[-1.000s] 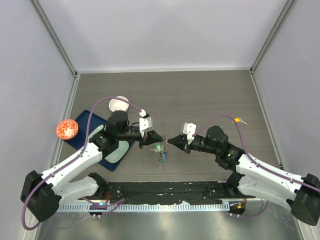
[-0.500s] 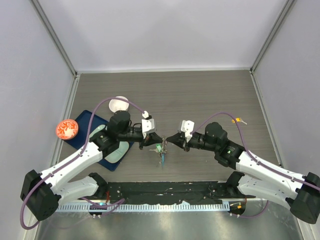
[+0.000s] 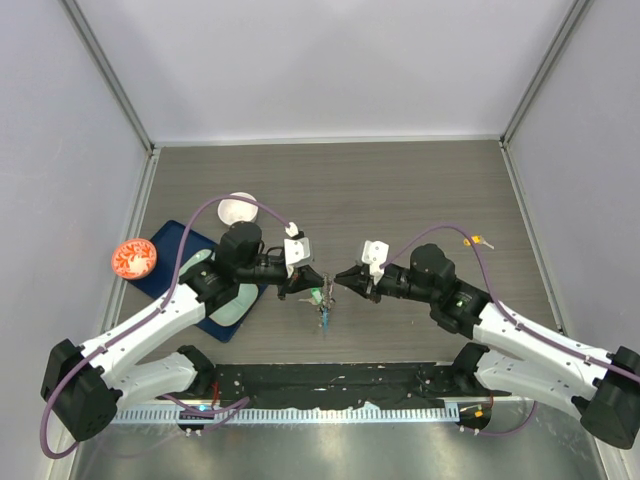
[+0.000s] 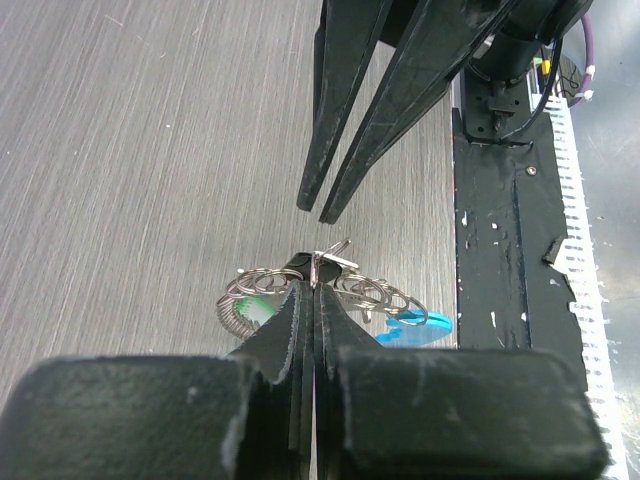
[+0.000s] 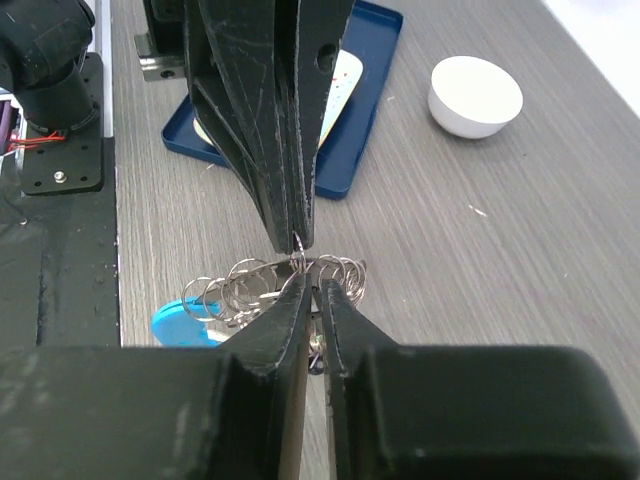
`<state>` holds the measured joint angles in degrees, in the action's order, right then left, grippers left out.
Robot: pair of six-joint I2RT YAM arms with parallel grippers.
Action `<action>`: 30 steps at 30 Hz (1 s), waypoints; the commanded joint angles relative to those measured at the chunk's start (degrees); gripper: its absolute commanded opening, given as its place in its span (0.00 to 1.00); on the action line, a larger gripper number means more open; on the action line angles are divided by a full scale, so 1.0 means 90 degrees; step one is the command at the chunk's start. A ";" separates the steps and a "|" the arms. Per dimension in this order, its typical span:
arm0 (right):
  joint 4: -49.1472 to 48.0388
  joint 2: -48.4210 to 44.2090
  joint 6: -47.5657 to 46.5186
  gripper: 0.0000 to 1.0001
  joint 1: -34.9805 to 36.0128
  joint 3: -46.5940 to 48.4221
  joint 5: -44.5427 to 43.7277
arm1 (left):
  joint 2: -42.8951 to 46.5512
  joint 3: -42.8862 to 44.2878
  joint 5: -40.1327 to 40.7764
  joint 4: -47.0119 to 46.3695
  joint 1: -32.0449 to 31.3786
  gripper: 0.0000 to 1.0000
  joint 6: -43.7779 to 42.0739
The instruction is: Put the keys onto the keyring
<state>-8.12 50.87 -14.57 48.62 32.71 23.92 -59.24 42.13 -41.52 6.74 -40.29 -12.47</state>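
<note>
Gripping the keyring [image 4: 385, 297], left end effector [image 4: 313, 288] clamped on it, right end effector [image 5: 312, 285] slightly parted, just beside it

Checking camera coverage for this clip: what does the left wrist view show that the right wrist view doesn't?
Only left wrist: the white toothed rail along the black base strip. Only right wrist: the white bowl and blue tray. Both: the keyring with its blue tag, and the left gripper and right gripper meeting at it.
</note>
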 commanded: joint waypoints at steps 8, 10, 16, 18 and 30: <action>-0.0143 -0.0076 -0.0002 0.25 -0.0012 0.0174 0.0203 | 0.0088 0.0280 0.0023 -0.0222 -0.0035 0.00 -0.0021; -0.0172 -0.0076 0.0056 0.26 -0.0002 0.0155 0.0194 | 0.0089 0.0280 0.0062 -0.0232 -0.0035 0.00 -0.0011; -0.0309 -0.0184 0.0163 0.39 -0.0012 -0.0011 0.0067 | 0.0108 0.0212 0.0169 -0.0417 -0.0035 0.00 0.0194; -0.0338 -0.0164 0.0183 0.41 -0.0021 -0.0011 0.0105 | 0.0108 0.0192 0.0189 -0.0466 -0.0044 0.00 0.0233; -0.0377 0.0148 0.0281 0.46 -0.0002 0.0047 0.0232 | 0.0186 0.0133 0.0258 -0.0632 -0.0044 0.00 0.0321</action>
<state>-8.91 51.57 -12.91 48.62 32.47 25.23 -59.16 42.13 -39.00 5.80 -40.38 -10.52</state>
